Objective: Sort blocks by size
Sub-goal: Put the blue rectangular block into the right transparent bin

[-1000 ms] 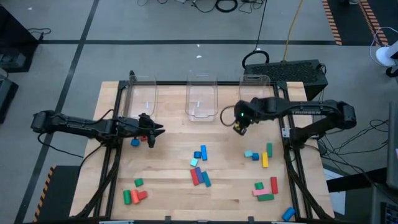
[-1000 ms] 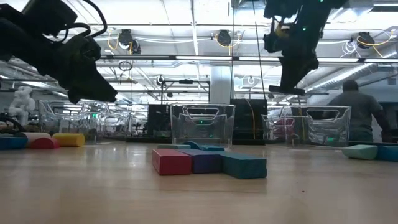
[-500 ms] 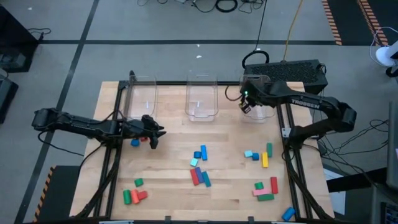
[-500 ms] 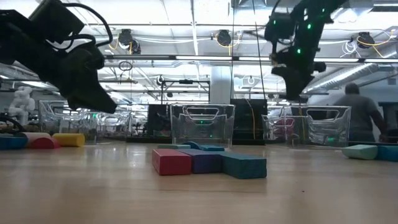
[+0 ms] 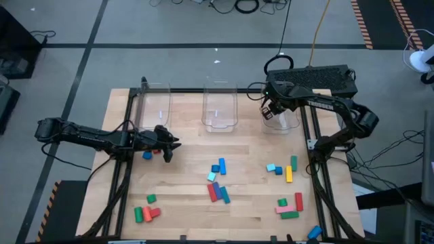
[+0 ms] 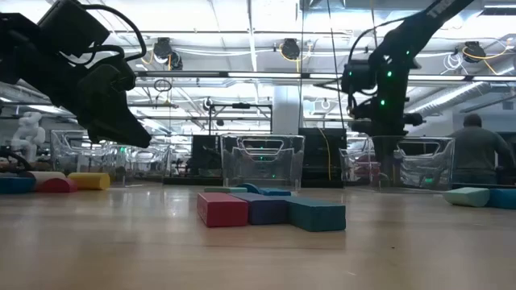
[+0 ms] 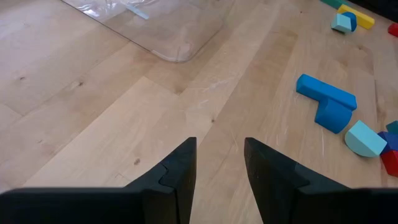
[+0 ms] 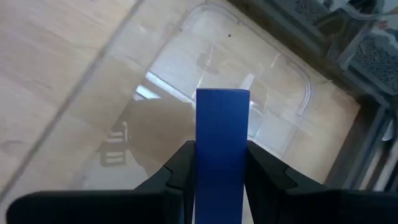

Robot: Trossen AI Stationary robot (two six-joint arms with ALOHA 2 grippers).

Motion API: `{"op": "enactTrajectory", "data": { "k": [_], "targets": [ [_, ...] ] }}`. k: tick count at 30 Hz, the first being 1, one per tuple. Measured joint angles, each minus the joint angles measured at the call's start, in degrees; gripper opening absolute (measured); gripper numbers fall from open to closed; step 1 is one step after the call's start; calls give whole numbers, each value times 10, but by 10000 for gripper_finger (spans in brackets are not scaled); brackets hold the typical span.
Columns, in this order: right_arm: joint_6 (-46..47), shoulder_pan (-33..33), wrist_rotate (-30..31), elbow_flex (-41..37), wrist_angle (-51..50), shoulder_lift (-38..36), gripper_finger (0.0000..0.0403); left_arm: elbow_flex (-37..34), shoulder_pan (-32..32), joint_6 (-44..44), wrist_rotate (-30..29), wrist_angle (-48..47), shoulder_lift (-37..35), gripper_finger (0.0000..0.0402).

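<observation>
My right gripper (image 5: 270,111) is shut on a blue bar block (image 8: 222,124) and hangs over the right clear bin (image 5: 281,116) at the table's far edge. My left gripper (image 7: 221,163) stands open and empty over the table's left part, beside a blue block (image 5: 147,156) and a red block (image 5: 157,152) lying on the wood. Other blocks lie flat in groups at the middle (image 5: 217,184), right (image 5: 283,168) and near left (image 5: 145,213). In the low view a red, purple and teal row (image 6: 270,211) lies in front. My right gripper pinches the blue bar by its two long sides (image 8: 200,163) between its two fingers (image 8: 180,168). The fingers slant steeply down and lie along the bar, whose free end (image 8: 222,99) sticks out past them. The bar is lifted clear above the bin's floor.
Three clear bins stand along the far edge: left (image 5: 154,107), middle (image 5: 220,108) and right. Table frame posts run down both sides (image 5: 129,169). A black box (image 5: 319,78) sits beyond the far right corner. A person (image 6: 476,157) stands in the room behind.
My right gripper has swung with the blue bar from over the table's middle-right toward the far right, tipping further down and sinking, and now hangs over the right bin. It has stayed shut on the bar.
</observation>
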Motion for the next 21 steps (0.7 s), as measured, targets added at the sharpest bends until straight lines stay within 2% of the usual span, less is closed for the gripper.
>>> {"op": "enactTrajectory", "data": {
  "k": [11, 21],
  "targets": [
    [-29, -26, -1, 0, 5, 92, 100, 0, 0, 0, 1, 0, 0, 136],
    [-54, -32, 0, 0, 23, 119, 112, 0, 0, 4, 1, 0, 0, 136]
  ]
}}
